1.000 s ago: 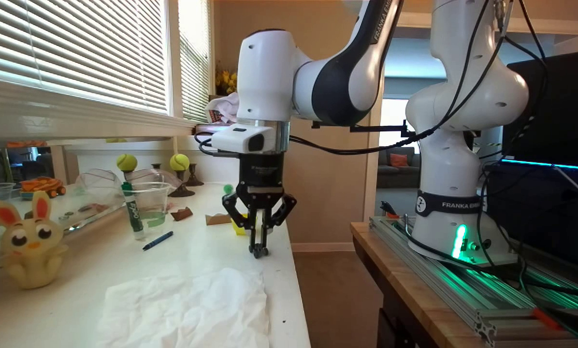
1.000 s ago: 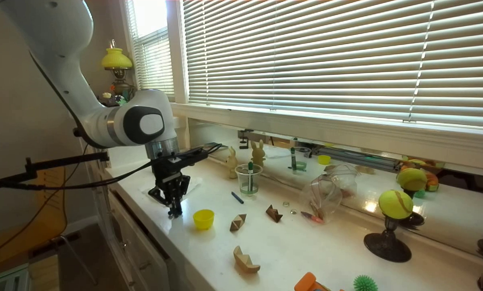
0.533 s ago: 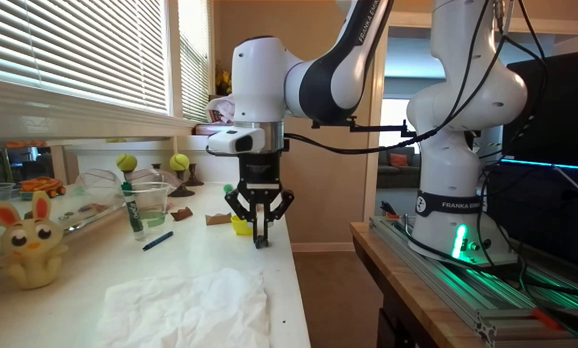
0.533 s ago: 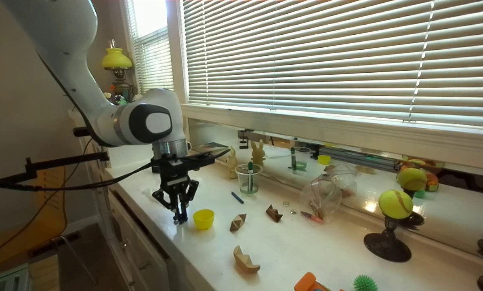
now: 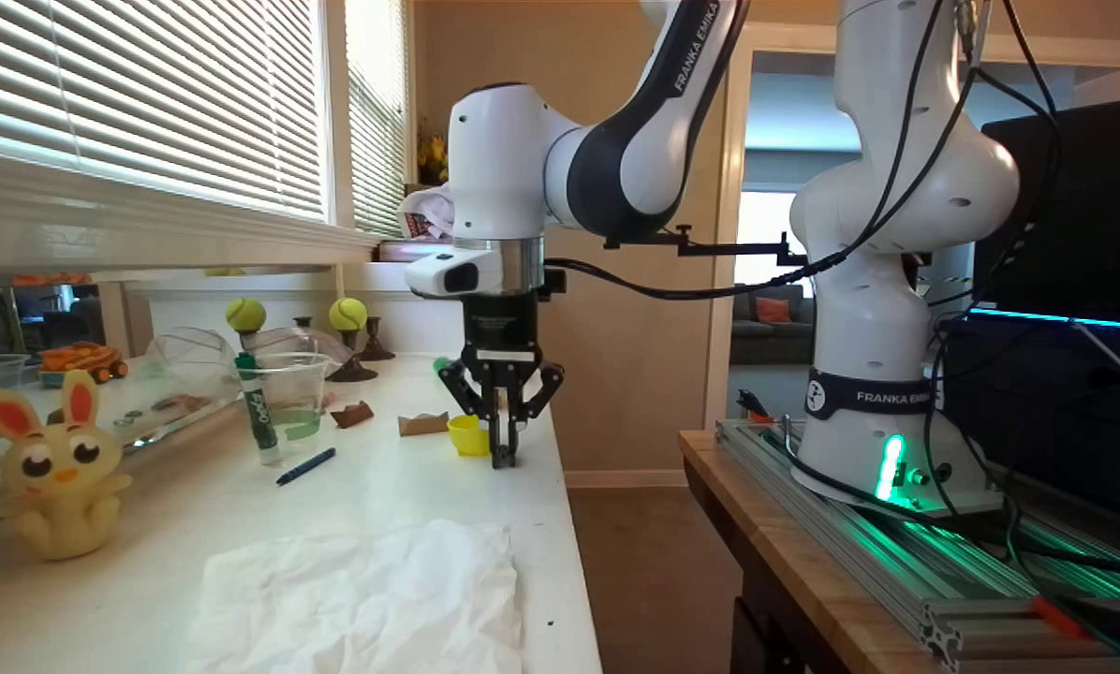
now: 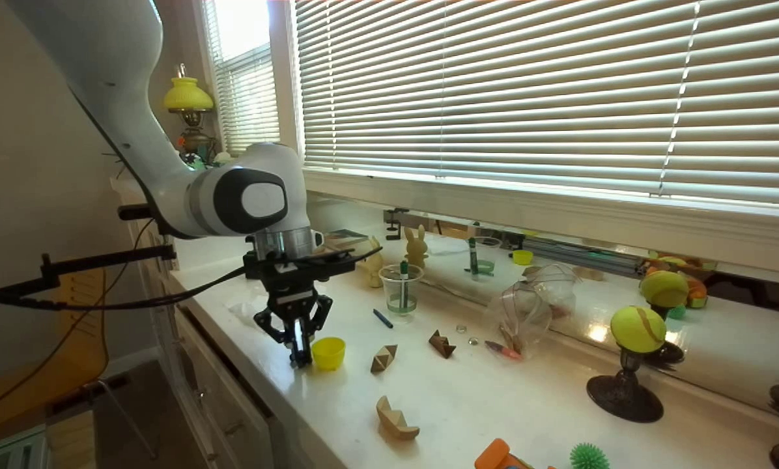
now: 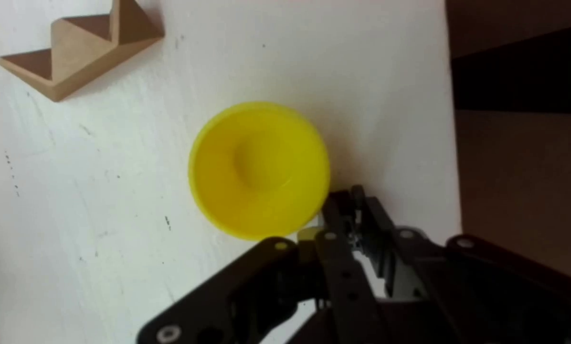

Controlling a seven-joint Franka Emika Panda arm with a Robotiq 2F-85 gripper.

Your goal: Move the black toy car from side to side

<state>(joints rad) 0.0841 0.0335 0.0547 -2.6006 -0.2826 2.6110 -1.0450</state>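
The black toy car (image 7: pixel 345 200) appears to be pinched at the very ends of the tool (image 5: pixel 504 459), whose jaws stand nearly together with only a narrow slit between them; the toy's outline is hard to make out, black against black. Such a hold is probably chosen because the toy is tiny and low: it has to be reached from straight above, so the tool is pointed down, close to the tabletop (image 7: pixel 123 167). Whether the car is rested on that surface or carried just over it cannot be told. It is held in the strip between the tabletop's edge and the yellow cup (image 7: pixel 259 171), just beside the cup; contact with the tool can be neither confirmed nor ruled out. For a side-to-side move, the cup could easily be nudged by any swing toward it, so a path along the edge would be favoured. The blue pen (image 5: pixel 305 466), placed well apart, is seemingly not needed.
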